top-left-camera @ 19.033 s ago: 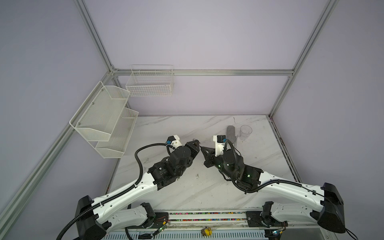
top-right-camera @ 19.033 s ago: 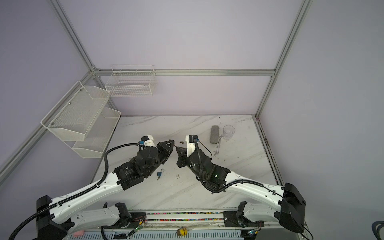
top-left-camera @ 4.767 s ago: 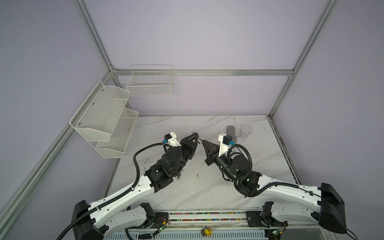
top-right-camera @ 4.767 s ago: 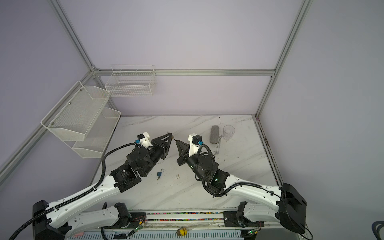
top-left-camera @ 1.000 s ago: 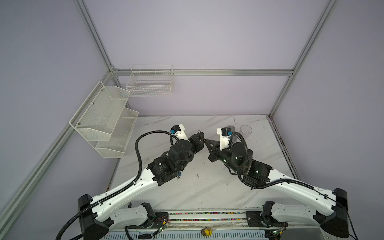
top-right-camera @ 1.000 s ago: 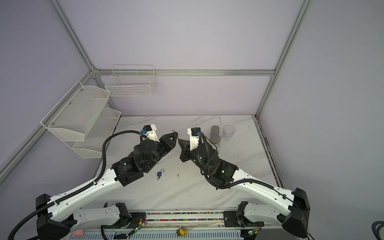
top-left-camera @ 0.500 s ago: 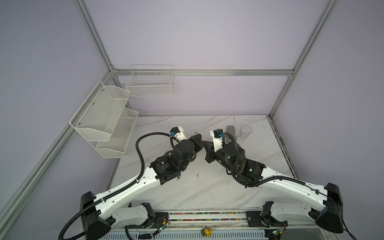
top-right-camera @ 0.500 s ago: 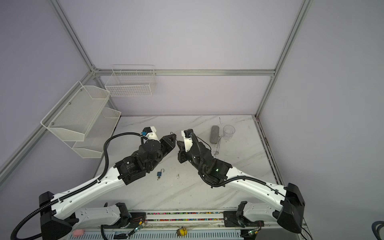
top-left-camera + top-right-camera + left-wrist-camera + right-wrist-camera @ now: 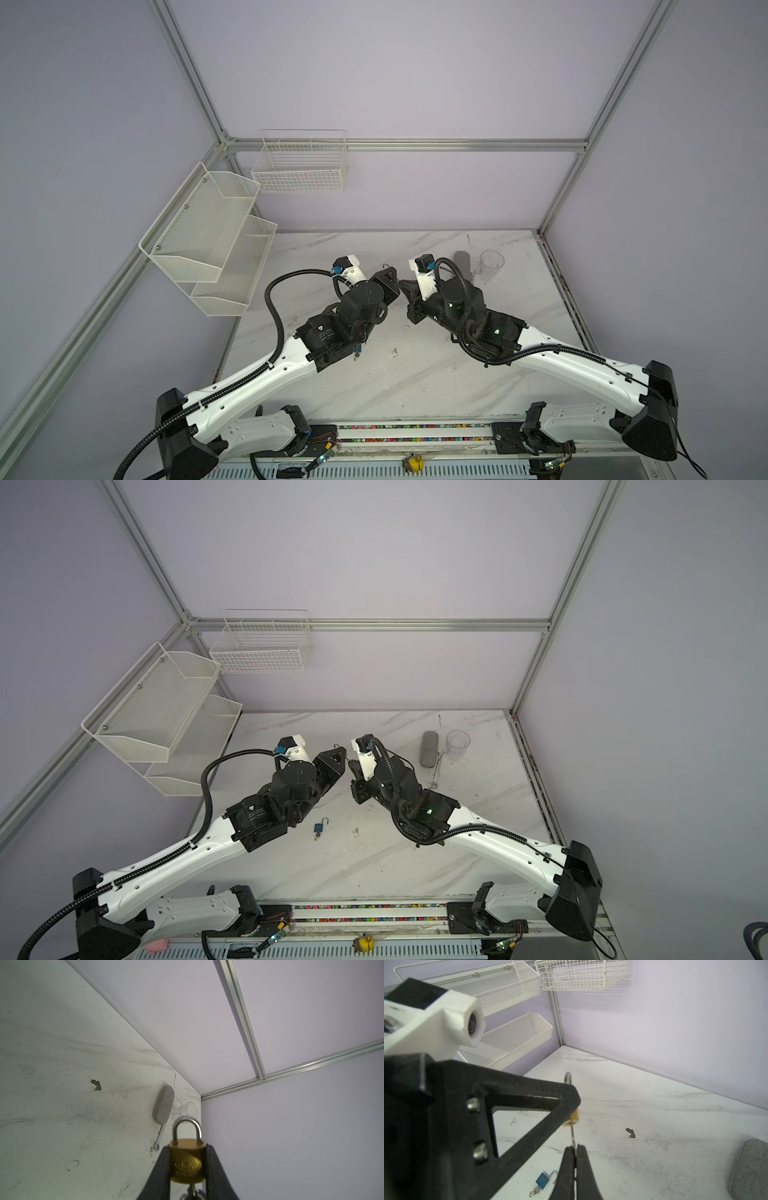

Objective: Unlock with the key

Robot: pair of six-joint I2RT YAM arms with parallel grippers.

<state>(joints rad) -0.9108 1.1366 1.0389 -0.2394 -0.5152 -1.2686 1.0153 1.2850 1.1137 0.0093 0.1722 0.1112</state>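
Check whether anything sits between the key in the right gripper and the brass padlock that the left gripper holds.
Nothing visible does. The right gripper pinches the key, and its blade runs straight to the underside of the brass padlock. The fingers of the left gripper clamp the padlock's sides, leaving that underside free.

Nothing reads outright. The brass padlock (image 9: pixel 188 1164) bears an embossed oval emblem on its face with a short line of lettering beneath, both too blurred in the left wrist view to spell out (the oval seems to hold a few characters). The key (image 9: pixel 572 1134) shows edge-on, so any stamp on it cannot be told. The blue padlock (image 9: pixel 543 1180) on the table (image 9: pixel 654 1115) carries a small white square mark, its content too small to tell. The left arm's black motor housing (image 9: pixel 326 332) has a patch of white print, seen in both top views, illegible.
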